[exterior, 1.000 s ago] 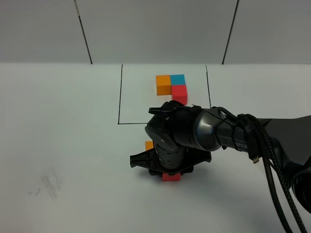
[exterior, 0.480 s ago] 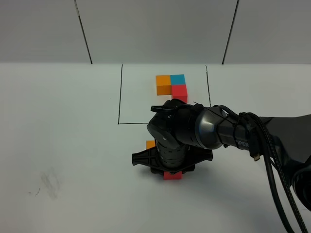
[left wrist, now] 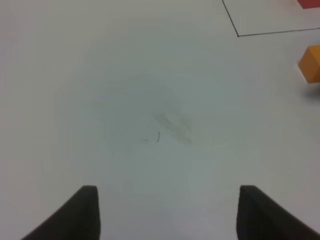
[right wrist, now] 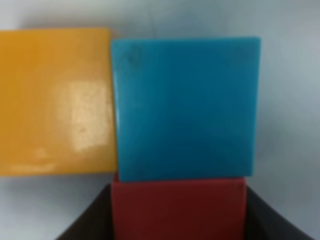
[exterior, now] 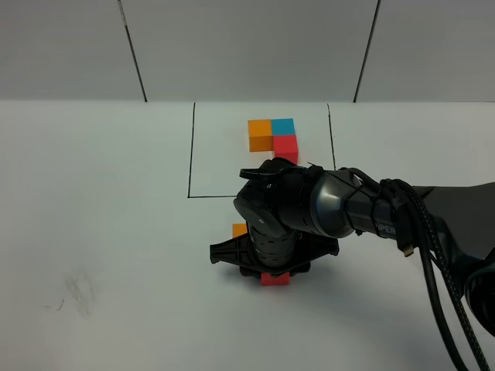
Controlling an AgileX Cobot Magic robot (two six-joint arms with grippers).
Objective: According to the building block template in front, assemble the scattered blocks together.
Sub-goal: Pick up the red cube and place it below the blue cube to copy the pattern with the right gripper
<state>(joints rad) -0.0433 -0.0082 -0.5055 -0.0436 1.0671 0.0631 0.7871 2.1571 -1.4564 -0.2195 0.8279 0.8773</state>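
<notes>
Surface: white tabletop (exterior: pixel 100 201) under a pale panelled wall with dark seams; a faint grey smudge (exterior: pixel 80 290) marks the near left part.
Template: the building block template (exterior: pixel 273 137) sits inside a thin black-line rectangle (exterior: pixel 190 154) at the far middle, orange and teal-blue cubes side by side, a red cube just in front of the teal-blue one.
Scattered blocks, high view: mostly hidden beneath the right arm; only a corner of the orange block (exterior: pixel 239 229) shows at the arm's left side and a strip of the red block (exterior: pixel 274 279) at its near edge, both outside the rectangle, nearer the camera than the template.
Scattered blocks, right wrist view: orange block (right wrist: pixel 55 100) and teal-blue block (right wrist: pixel 185 107) lie side by side and touching, the red block (right wrist: pixel 177 207) butted against the teal-blue one, making an L.
Right gripper: right gripper (right wrist: pixel 177 212) is down over the blocks, its dark fingers (right wrist: pixel 92 217) pressed to both sides of the red block, closed on it.
Left gripper: left gripper (left wrist: pixel 167 212) hangs above bare tabletop near the smudge, jaws apart with nothing between them, the orange block (left wrist: pixel 311 63) well off to one side.
Writing: white letters on the right arm's sleeve (exterior: pixel 384 228), too partial to read.
</notes>
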